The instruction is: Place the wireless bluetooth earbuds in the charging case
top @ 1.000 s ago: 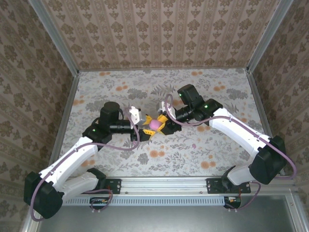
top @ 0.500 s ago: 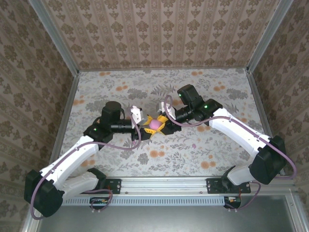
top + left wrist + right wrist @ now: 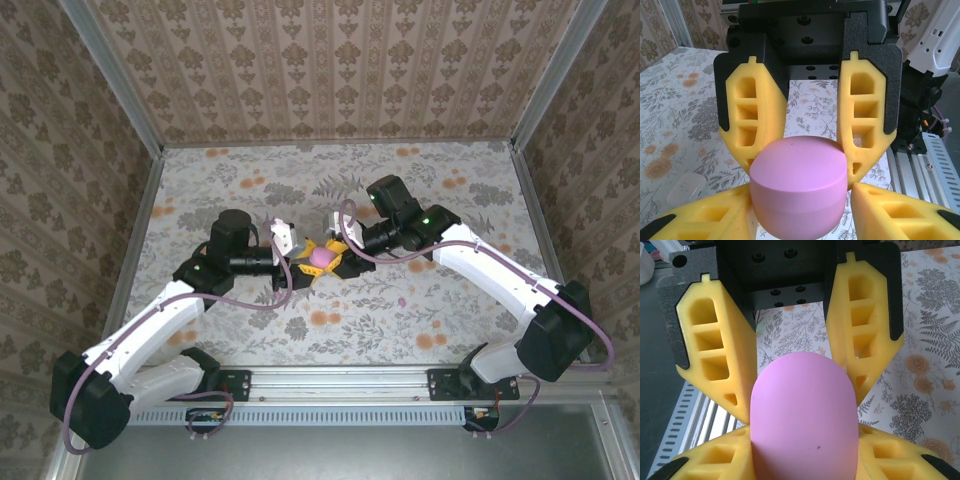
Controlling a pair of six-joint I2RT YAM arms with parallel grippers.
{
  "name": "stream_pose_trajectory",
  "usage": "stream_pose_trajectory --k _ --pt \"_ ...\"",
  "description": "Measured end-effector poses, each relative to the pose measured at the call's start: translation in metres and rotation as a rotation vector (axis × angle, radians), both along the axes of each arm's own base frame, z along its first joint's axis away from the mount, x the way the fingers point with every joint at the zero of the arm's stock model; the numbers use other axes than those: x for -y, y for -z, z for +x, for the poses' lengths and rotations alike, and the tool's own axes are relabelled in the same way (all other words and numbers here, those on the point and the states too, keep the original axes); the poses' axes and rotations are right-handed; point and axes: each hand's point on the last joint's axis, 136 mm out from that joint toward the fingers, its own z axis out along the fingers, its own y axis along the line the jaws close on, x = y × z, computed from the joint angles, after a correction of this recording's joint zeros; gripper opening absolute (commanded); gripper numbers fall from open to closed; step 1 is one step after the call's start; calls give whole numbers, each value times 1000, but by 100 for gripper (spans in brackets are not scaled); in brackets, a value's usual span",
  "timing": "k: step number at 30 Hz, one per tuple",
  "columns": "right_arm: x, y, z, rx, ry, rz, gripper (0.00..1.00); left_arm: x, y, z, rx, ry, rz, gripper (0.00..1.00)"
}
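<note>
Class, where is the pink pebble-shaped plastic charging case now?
Top view: the pink pebble-shaped plastic charging case is midway across the floral table, between the left gripper and the right gripper.

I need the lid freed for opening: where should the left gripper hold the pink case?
Probably the lower shell of the pink charging case, below the seam, pinched across its two rounded sides, coming in level from the side of the left gripper. The right gripper clamps the far end, leaving those near sides free.
</note>
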Motion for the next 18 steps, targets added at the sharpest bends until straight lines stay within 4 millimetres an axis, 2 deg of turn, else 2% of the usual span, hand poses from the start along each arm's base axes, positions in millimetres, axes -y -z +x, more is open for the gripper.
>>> stream_pose_trajectory --k 7,18 --pt "0 1 -1 -5 -1 -7 38 0 0 1 2 -4 0 45" --pt "0 1 -1 -6 2 -7 38 0 -1 1 4 -3 0 50"
